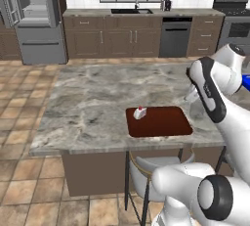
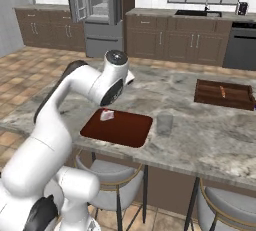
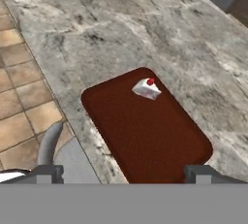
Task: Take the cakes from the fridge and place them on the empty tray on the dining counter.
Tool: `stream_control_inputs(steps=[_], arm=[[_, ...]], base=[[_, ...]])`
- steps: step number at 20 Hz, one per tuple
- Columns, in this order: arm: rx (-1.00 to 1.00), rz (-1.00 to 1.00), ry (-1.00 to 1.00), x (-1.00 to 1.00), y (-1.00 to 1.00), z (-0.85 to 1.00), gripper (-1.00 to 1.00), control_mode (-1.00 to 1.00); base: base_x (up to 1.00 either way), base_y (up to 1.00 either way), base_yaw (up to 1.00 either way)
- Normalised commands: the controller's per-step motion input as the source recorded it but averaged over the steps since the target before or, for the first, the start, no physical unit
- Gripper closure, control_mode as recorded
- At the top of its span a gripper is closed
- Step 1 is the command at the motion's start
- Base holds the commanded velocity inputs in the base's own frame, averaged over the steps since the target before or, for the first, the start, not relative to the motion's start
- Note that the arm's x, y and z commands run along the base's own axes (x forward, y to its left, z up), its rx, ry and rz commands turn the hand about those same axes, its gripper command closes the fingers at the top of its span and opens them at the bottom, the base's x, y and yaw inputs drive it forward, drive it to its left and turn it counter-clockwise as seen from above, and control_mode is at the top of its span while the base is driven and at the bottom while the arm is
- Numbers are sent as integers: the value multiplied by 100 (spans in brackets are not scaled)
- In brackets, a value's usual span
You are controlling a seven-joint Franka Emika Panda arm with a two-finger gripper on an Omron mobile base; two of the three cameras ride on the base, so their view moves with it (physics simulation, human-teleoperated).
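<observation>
A white cake slice with a red top (image 1: pixel 139 113) sat on the reddish-brown tray (image 1: pixel 166 124) near the front edge of the marbled worktop (image 1: pixel 93 98), toward the tray's 10 o'clock corner in the left base view. In the hand view, the slice (image 3: pixel 147 89) lay at about 12 o'clock on the tray (image 3: pixel 145 136), above the two dark fingertips (image 3: pixel 47 173) of the jaws (image 3: pixel 126 175), which stood wide apart and held nothing. From the right base view, the cake (image 2: pixel 106 115) rested at the tray's (image 2: pixel 120 130) 10 o'clock end, just to the right of the white arm (image 2: pixel 95 87), with a clear glass (image 2: pixel 164 123) standing just beside the tray at 3 o'clock and a dark brown sectioned tray (image 2: pixel 224 94) well apart at 2 o'clock. The grey fridge (image 1: pixel 34 17) stood with doors open at 11 o'clock in the left base view, across the tiled floor (image 1: pixel 19 137). A grey stool (image 1: pixel 151 171) was tucked under the worktop's front edge.
</observation>
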Motion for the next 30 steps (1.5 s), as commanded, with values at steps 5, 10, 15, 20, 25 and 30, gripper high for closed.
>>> stream_control_inputs(steps=[5, 10, 15, 20, 25, 30], arm=[[2, -19, -13, -96, 3, 100, -100, -100], [14, -32, -16, -100, 1, 93, -100, -100], [11, -43, -35, -97, 31, 31, -100, -100], [1, -33, -30, -15, 43, -20, -100, -100], [0, -5, -17, -1, 0, -4, -100, -100], [0, 0, -1, 0, 0, 0, -100, -100]], base=[[0, 0, 0], [0, 0, 0], [0, 0, 0], [0, 0, 0], [0, 0, 0], [0, 0, 0]])
